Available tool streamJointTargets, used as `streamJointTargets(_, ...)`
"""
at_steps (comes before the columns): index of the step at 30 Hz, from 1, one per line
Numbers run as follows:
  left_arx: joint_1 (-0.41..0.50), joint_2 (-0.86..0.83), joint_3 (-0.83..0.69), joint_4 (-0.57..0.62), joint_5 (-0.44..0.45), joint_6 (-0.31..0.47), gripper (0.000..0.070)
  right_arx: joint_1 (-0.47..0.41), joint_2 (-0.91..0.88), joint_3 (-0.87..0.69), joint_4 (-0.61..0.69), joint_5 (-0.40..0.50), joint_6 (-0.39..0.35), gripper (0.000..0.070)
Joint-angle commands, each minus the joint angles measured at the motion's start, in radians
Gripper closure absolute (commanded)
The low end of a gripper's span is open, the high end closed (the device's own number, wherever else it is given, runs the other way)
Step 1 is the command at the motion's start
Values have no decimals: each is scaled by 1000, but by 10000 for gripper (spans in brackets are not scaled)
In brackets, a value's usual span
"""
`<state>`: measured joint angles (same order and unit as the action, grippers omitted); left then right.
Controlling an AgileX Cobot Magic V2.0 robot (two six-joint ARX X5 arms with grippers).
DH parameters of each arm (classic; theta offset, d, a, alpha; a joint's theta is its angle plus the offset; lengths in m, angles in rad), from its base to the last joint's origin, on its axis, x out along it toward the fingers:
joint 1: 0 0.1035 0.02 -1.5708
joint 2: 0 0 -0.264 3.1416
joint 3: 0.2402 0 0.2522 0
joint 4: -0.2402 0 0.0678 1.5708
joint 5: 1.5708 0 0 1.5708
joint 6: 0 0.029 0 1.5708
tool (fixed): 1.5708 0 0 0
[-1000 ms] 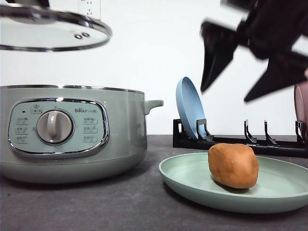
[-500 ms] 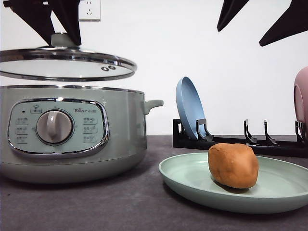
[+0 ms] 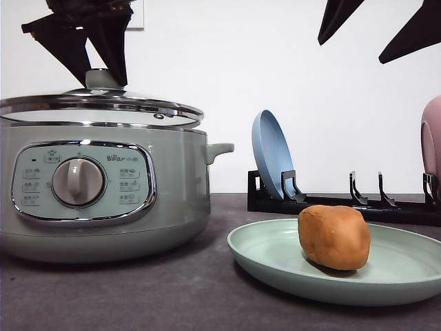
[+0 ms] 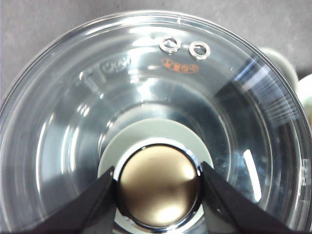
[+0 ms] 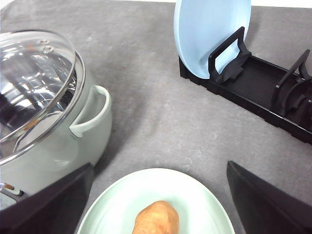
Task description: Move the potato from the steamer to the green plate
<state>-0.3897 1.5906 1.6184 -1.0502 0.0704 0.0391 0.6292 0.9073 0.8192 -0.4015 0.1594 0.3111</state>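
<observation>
The orange-brown potato (image 3: 334, 236) lies on the green plate (image 3: 275, 265) at the front right, also seen in the right wrist view as potato (image 5: 157, 218) on plate (image 5: 112, 209). The sage-green steamer (image 3: 103, 193) stands at the left. My left gripper (image 3: 96, 72) is shut on the knob (image 4: 158, 187) of the glass lid (image 3: 103, 105), which hangs slightly tilted just at the steamer's rim. High above the plate, my right gripper (image 3: 351, 52) is open and holds nothing.
A black dish rack (image 3: 344, 203) runs behind the green plate, holding an upright blue plate (image 3: 271, 153) and, at the far right edge, a pink plate (image 3: 432, 148). Dark grey tabletop (image 5: 161, 112) lies between steamer and rack.
My left gripper has brought the lid down from well above the steamer to its rim. The right gripper rose out of the way earlier and now holds still.
</observation>
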Motion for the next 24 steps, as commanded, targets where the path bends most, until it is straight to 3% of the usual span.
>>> streamJointTargets(1, -5, 0, 26, 25, 2, 2, 691, 8, 6, 15, 7, 6, -9, 148)
streamJointTargets(24, -23, 49, 25, -2, 0, 3, 691, 8, 6, 15, 3, 6, -10, 148)
